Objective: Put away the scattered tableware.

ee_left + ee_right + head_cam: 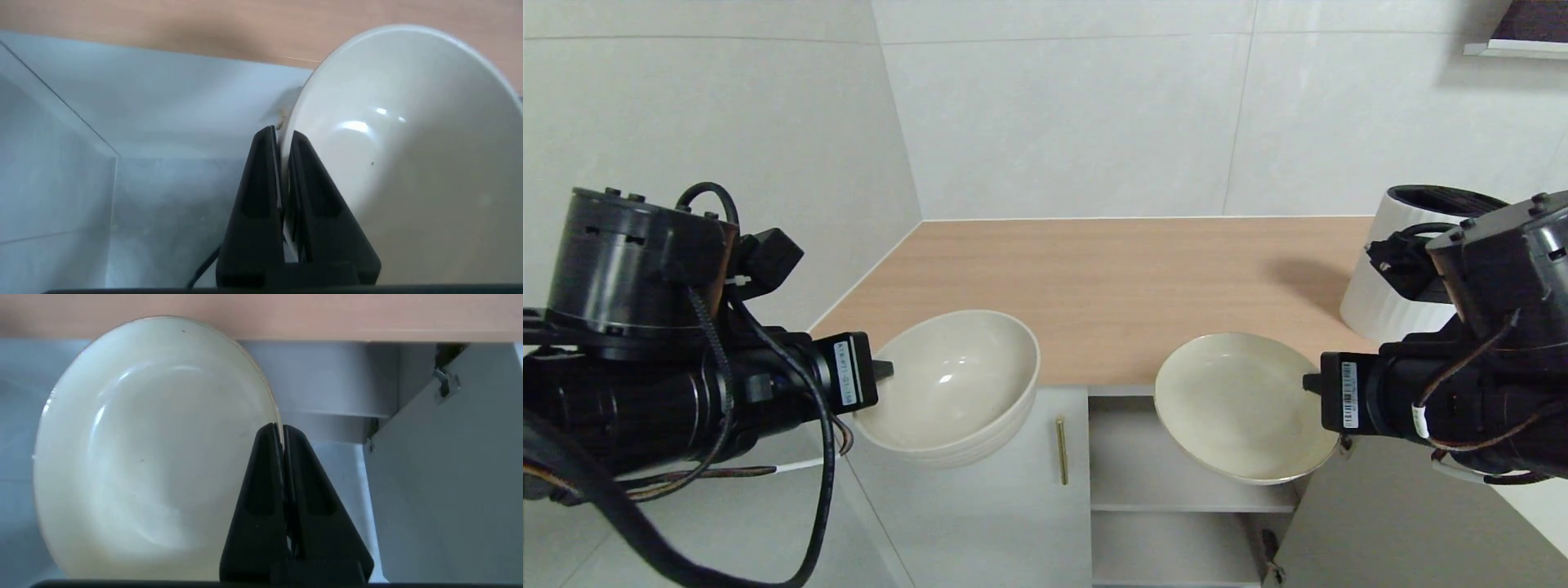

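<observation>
- The left gripper (pixel 886 369) is clamped on the rim of a deep cream bowl (pixel 952 384), one finger inside the wall and one outside. The bowl hangs in the air, tilted, in front of the closed cabinet door (pixel 980 506) with the brass handle (pixel 1061 449).
- The right gripper (pixel 1308 382) pinches the edge of a shallow cream plate (pixel 1241 408), which is tilted too, held before the open cabinet compartment (pixel 1160 457) and its shelves.
- Behind both lies the wooden countertop (pixel 1111 278), with a white ribbed container (pixel 1380 286) standing at its right end.
</observation>
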